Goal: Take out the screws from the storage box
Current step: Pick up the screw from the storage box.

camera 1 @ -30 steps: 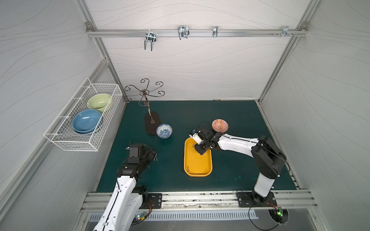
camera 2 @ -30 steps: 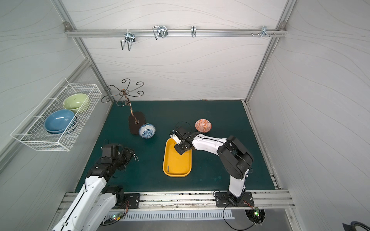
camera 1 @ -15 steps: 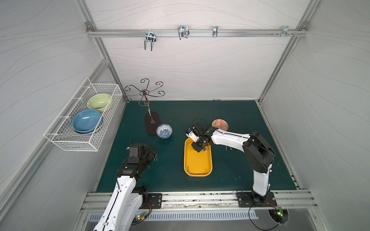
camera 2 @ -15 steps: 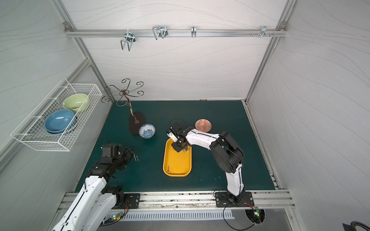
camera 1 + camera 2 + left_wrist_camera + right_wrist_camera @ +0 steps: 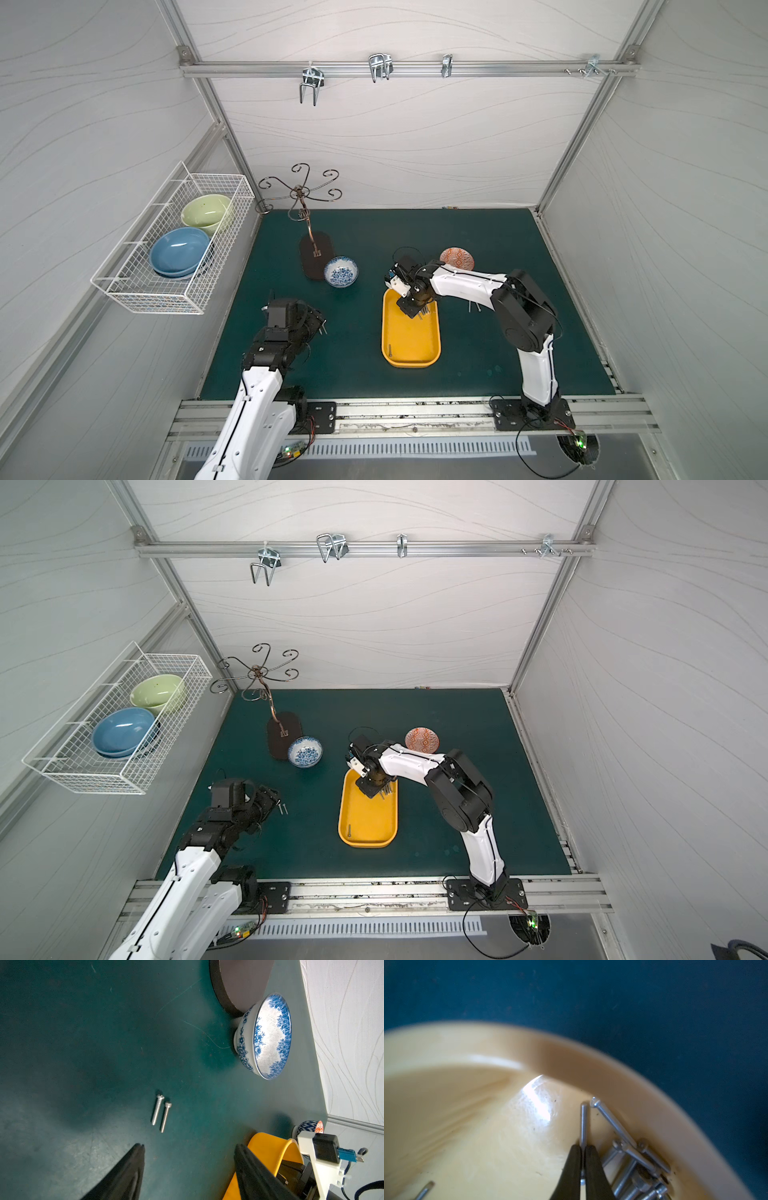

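Observation:
The yellow storage box [image 5: 409, 345] [image 5: 368, 827] lies mid-table, and its rim [image 5: 571, 1064] shows in the right wrist view. My right gripper [image 5: 415, 313] [image 5: 583, 1148] is down in the box's far end, shut on one thin screw [image 5: 584, 1124]. A pile of several screws [image 5: 635, 1169] lies right beside it against the wall. One more screw [image 5: 391, 350] lies at the box's near end. Two screws [image 5: 160, 1112] [image 5: 323, 329] lie on the mat just ahead of my left gripper [image 5: 189, 1146] [image 5: 313, 322], which is open and holds nothing.
A blue-and-white bowl [image 5: 340, 271] and a dark hook stand base [image 5: 316, 255] sit left of the box. A red patterned bowl [image 5: 456, 258] is behind my right arm. Loose screws [image 5: 473, 307] lie on the mat right of the box. A wire basket [image 5: 174, 249] hangs on the left wall.
My right gripper came down in the far end of the box beside the screw pile and closed on one screw. The left arm has not moved.

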`<state>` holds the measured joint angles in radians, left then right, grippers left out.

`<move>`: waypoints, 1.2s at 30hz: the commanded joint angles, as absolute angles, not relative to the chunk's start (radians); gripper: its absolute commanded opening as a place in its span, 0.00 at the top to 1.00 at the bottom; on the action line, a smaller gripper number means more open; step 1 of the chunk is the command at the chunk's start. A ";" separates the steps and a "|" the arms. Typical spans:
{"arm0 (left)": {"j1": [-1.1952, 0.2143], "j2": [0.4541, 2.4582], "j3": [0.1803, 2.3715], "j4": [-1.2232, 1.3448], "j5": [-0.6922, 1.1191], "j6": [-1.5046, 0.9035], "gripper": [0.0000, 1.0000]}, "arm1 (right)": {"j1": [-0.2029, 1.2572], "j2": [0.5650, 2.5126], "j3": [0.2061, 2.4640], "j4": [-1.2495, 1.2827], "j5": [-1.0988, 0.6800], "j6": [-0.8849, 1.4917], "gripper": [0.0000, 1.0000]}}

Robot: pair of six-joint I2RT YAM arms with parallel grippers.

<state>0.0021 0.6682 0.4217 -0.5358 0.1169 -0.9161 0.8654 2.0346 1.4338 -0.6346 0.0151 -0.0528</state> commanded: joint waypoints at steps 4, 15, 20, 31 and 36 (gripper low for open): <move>0.005 0.659 0.428 -0.547 0.125 -0.905 0.28 | 0.882 2.118 1.430 -0.736 -0.019 -0.055 1.00; 0.005 0.652 0.439 -0.542 0.147 -0.890 0.27 | 0.883 1.919 1.333 -0.576 -0.030 -0.029 1.00; 0.004 0.636 0.451 -0.539 0.164 -0.887 0.24 | 0.883 1.881 1.336 -0.557 -0.026 -0.017 1.00; -0.222 0.720 0.630 -0.603 0.014 -0.883 0.24 | 0.856 1.754 1.258 -0.474 0.000 0.039 1.00; -0.360 0.806 0.717 -0.620 -0.031 -0.851 0.25 | 0.833 1.607 1.160 -0.415 0.030 0.092 1.00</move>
<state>-0.3149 0.7799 0.6659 -0.6170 0.0250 -0.8856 0.8463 1.6798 1.1931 -0.4652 0.0040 0.0444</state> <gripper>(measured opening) 0.751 0.049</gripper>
